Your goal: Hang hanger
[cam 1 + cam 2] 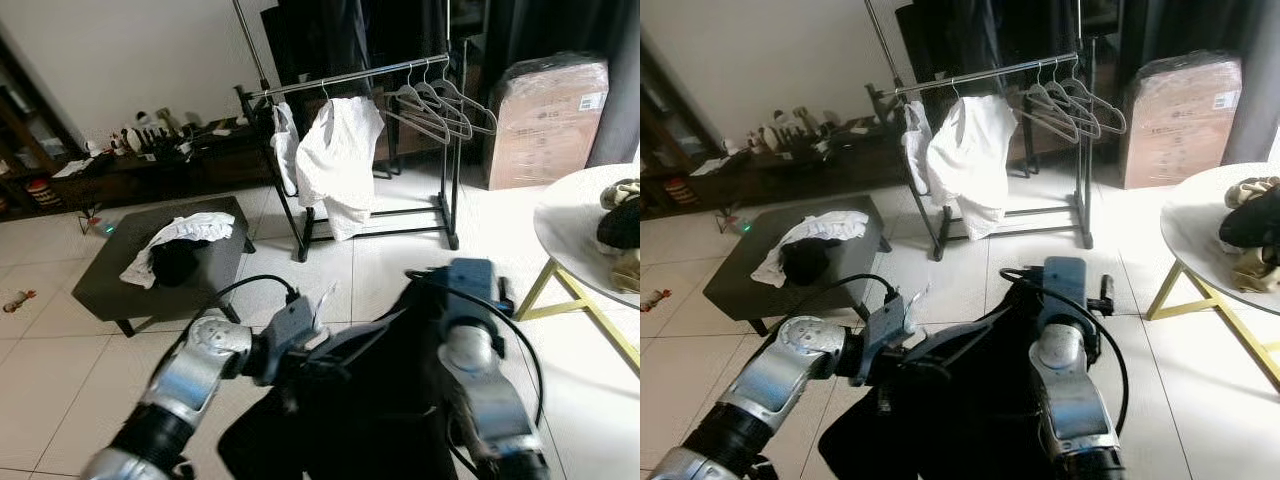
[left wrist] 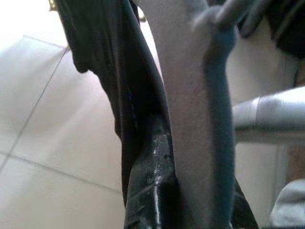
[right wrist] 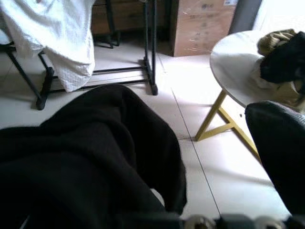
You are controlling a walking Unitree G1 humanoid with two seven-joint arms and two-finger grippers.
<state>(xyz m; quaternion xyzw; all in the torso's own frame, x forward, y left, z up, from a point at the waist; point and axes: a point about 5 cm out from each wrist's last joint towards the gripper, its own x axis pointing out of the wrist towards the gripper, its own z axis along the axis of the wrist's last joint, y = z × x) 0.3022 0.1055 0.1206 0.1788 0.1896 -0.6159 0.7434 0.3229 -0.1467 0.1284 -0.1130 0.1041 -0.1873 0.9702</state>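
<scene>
A black garment (image 1: 370, 400) hangs draped between my two arms, low in front of me. My left gripper (image 1: 322, 342) is shut on a grey hanger (image 2: 190, 119) inside that garment; black cloth runs alongside the hanger in the left wrist view. My right gripper (image 1: 450, 285) is up against the garment's far right side, with the cloth (image 3: 95, 157) bunched beside it. Ahead stands a clothes rack (image 1: 350, 78) with a white shirt (image 1: 340, 160) hanging on its rail and several bare grey hangers (image 1: 440, 105) at its right end.
A low dark table (image 1: 110, 295) with white and black clothes stands to the left. A round white table (image 1: 570, 230) on yellow legs, piled with clothes, is at the right. A cardboard box (image 1: 545, 120) sits behind the rack. Tiled floor lies between me and the rack.
</scene>
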